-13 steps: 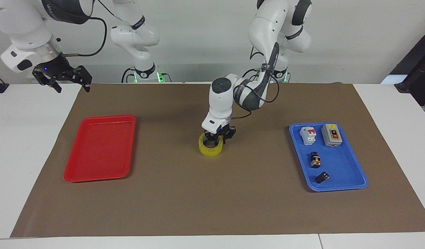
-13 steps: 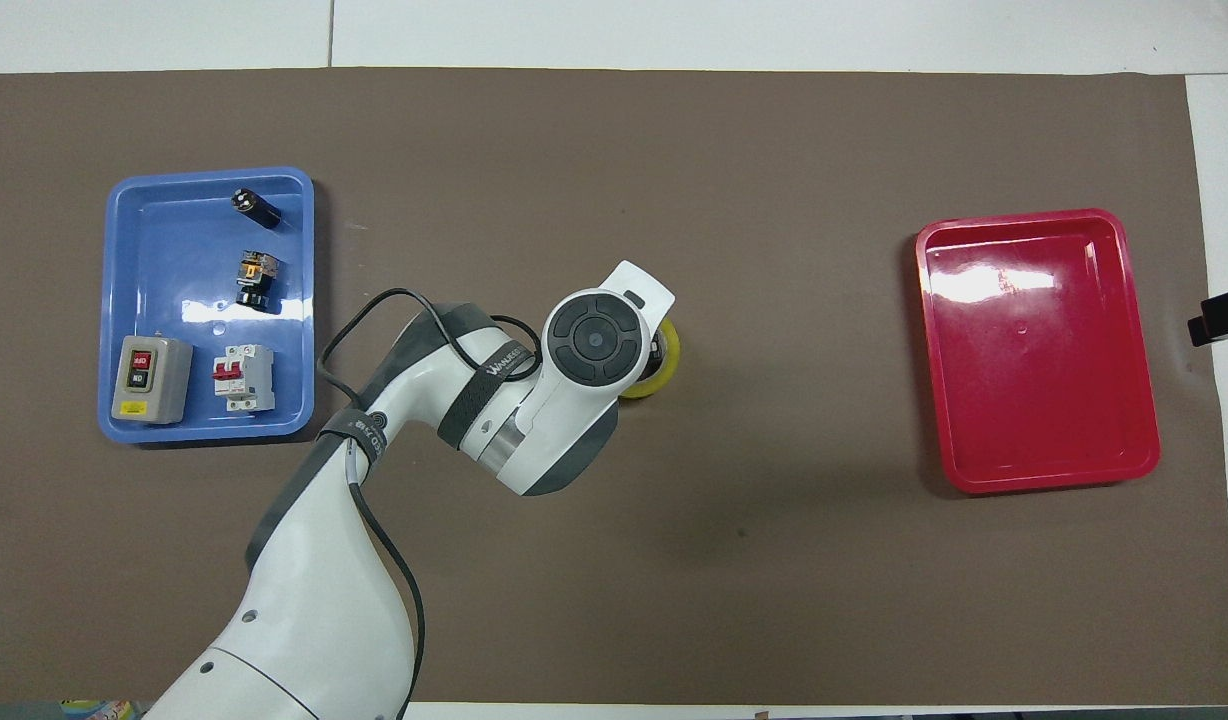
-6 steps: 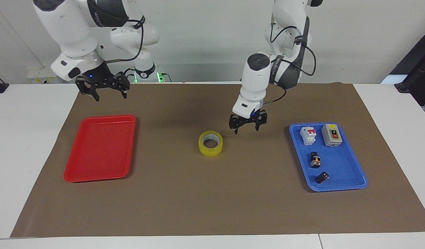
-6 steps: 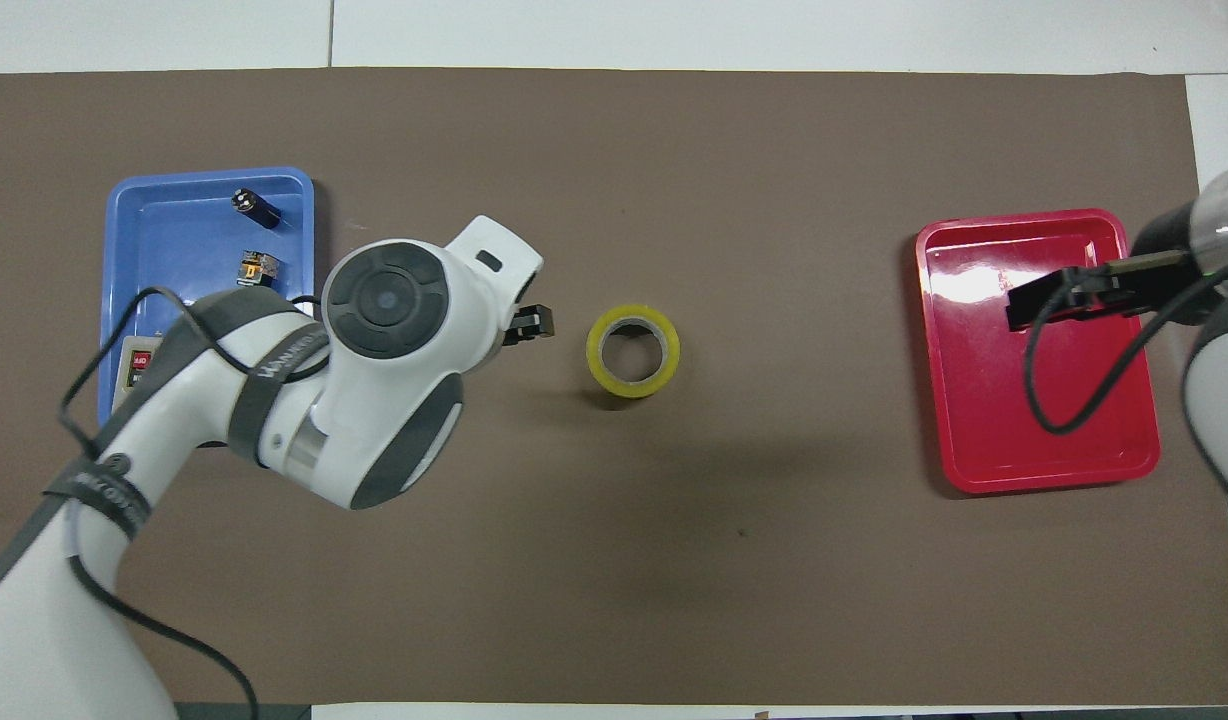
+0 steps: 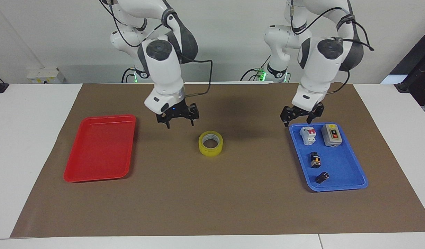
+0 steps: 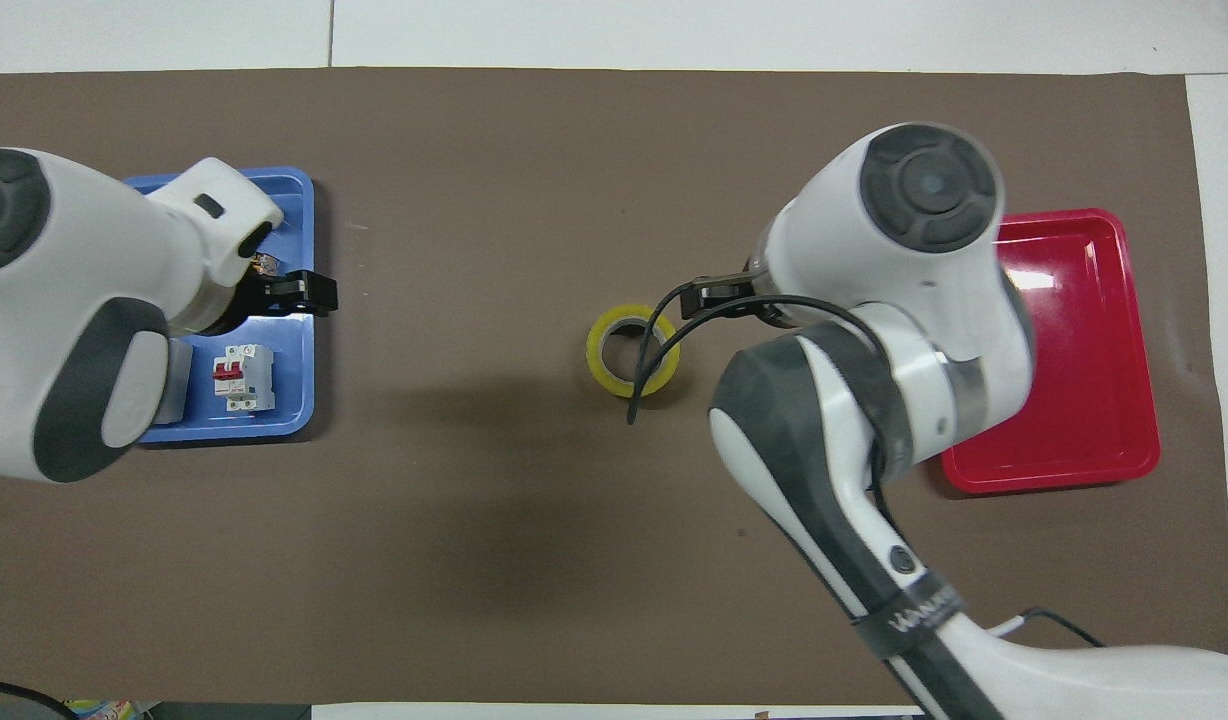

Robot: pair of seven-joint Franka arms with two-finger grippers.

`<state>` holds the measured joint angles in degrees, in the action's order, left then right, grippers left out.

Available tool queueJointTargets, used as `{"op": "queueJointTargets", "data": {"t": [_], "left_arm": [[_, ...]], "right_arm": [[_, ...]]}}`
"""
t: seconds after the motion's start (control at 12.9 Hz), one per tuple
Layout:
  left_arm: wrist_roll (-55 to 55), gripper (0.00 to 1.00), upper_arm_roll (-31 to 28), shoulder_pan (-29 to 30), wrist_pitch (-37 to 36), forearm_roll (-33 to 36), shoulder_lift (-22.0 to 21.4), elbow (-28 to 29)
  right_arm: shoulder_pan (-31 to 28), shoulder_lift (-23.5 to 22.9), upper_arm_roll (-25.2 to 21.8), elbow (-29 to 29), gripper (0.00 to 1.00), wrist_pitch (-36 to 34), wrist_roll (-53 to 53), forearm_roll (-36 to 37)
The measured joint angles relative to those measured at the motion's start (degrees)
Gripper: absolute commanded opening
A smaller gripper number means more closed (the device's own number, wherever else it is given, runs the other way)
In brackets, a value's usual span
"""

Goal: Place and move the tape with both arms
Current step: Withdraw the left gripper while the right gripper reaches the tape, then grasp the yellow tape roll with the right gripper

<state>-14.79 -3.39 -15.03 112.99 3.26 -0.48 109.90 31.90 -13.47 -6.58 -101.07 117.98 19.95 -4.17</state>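
The yellow tape point(image 5: 210, 143) point(image 6: 633, 350) lies flat on the brown mat point(image 5: 212, 207) in the middle of the table, and nothing touches it. My right gripper point(image 5: 179, 123) point(image 6: 712, 296) hangs open and empty above the mat, between the red tray and the tape. A black cable from that arm crosses the roll in the overhead view. Open and empty too, my left gripper point(image 5: 297, 121) point(image 6: 300, 292) hovers over the edge of the blue tray that is nearest the tape.
A red tray point(image 5: 100, 148) point(image 6: 1084, 400) lies empty toward the right arm's end. The blue tray point(image 5: 337, 188) point(image 6: 304, 385) toward the left arm's end holds a white breaker point(image 5: 308, 135), a grey switch box point(image 5: 332, 135) and two small black parts point(image 5: 315, 159).
My left gripper let go of the tape, rose and drew back to the blue tray. My right gripper swung in from the table's end, past the red tray, to beside the tape.
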Motion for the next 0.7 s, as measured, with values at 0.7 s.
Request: {"op": "queueJointTargets", "data": {"t": [0.7], "left_arm": [[16.7,1.0,-0.1,11.7,-19.4,-4.5,-0.9,-15.7]], "right_arm": [[4.0,-6.4,-0.3,-7.1,0.88,13.1,1.8,0.0]]}}
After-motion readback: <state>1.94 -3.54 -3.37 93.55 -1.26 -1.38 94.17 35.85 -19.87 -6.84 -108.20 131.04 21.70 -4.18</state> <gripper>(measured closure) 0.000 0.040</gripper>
